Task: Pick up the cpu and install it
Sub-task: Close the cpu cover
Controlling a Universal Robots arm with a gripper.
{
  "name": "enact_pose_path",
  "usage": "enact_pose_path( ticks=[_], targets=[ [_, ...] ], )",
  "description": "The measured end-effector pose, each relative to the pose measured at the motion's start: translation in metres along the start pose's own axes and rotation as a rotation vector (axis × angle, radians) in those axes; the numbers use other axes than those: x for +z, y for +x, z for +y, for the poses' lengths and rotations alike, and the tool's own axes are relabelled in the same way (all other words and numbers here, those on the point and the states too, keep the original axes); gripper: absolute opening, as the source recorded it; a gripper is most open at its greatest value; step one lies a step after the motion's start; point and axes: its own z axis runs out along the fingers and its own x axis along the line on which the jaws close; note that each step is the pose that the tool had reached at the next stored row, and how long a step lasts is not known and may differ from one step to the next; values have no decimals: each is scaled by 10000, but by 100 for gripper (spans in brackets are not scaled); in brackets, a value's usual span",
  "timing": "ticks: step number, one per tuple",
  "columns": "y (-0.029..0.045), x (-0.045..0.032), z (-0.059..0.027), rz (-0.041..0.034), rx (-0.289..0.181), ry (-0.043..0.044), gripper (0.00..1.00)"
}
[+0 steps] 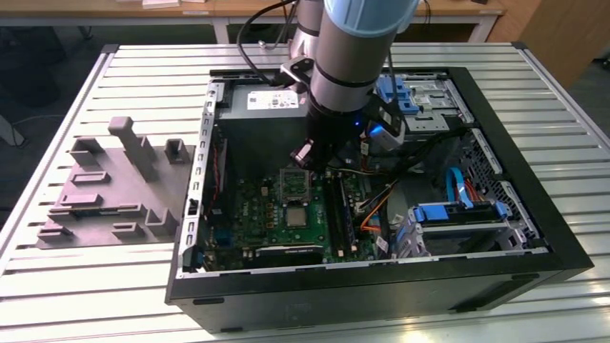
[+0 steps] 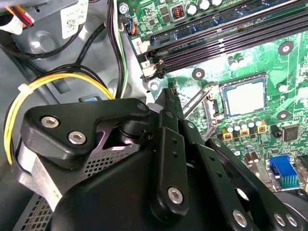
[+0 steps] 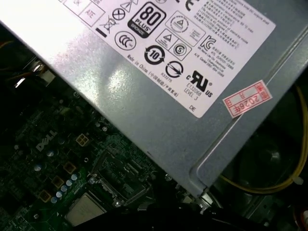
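**CPU lies in its socket, gripper empty beside the raised frame**

The small flat square cpu (image 2: 245, 95) with its pale silvery top lies inside the metal-framed socket on the green motherboard (image 1: 271, 232). The hinged metal retention frame (image 1: 296, 183) stands open next to it.

The black gripper (image 2: 169, 94) hangs just beside the socket. Its fingers (image 2: 166, 144) look pressed together at the tip and pinch nothing.

The risks come mostly from crowding. The tip is close to the thin metal lever (image 2: 199, 98), and a sideways drift could catch it or scrape the small capacitors along the socket's edge. If the chip sits slightly crooked, any downward pressure could bend the contacts beneath it; the pictures cannot confirm that it is square. The yellow cable (image 2: 48, 82) loops near the gripper body and could snag. The large grey metal box with a white label (image 3: 144, 110) crowds the arm.

The open black computer case (image 1: 533, 214) lies on a table of pale slatted metal (image 1: 143, 64). A grey moulded fixture (image 1: 105, 186) lies at the exterior view's left, and wooden desks stand behind.
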Motion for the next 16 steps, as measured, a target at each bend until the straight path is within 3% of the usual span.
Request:
enact_pose_path(
  ticks=[11, 16],
  targets=[
    [25, -70, 29, -55, -107, 60, 11],
    [28, -88, 35, -36, -363, 66, 11]
  ],
)
